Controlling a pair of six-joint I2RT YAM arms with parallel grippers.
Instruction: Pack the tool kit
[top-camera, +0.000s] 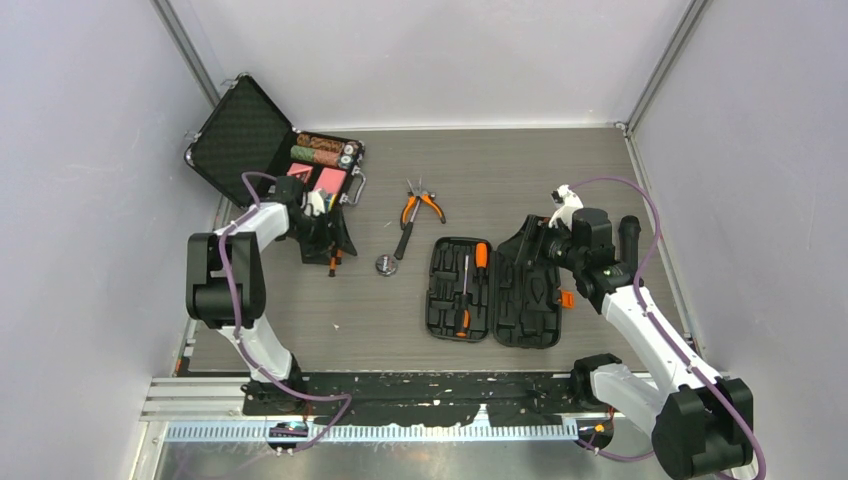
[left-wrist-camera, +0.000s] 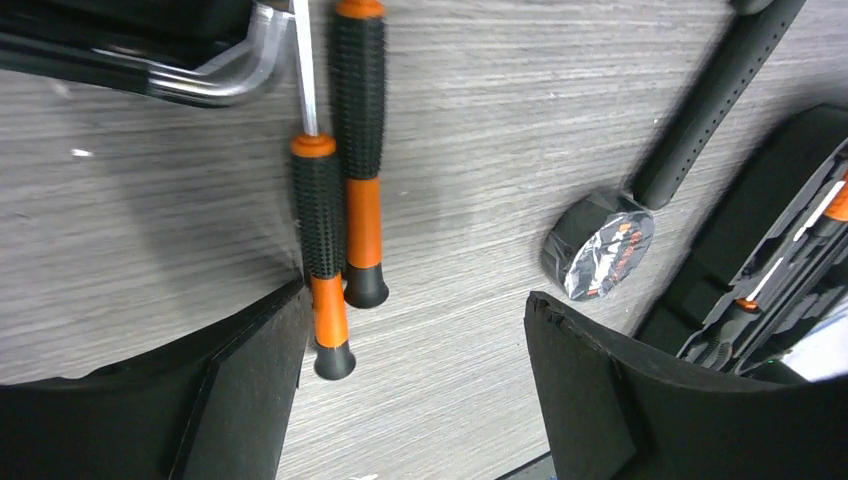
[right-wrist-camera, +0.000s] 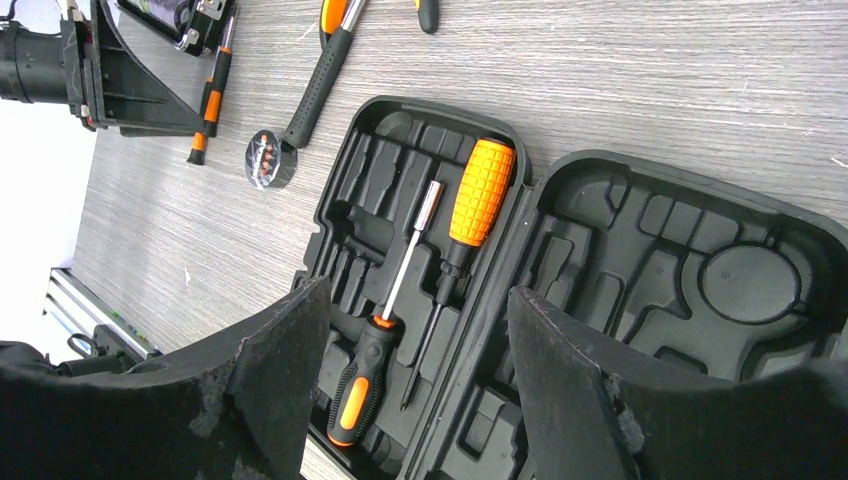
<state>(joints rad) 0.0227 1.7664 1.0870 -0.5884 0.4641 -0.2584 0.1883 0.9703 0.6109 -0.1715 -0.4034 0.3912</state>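
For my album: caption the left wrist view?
Open left tool above two orange-and-black screwdrivers lying side by side.

Grey wood-grain tabletop (top-camera: 520, 165), enclosed left, back and right by plain pale walls (top-camera: 420, 60); aluminium corner posts (top-camera: 186, 45); slotted aluminium rail (top-camera: 400, 432) along near edge; even, diffuse light.
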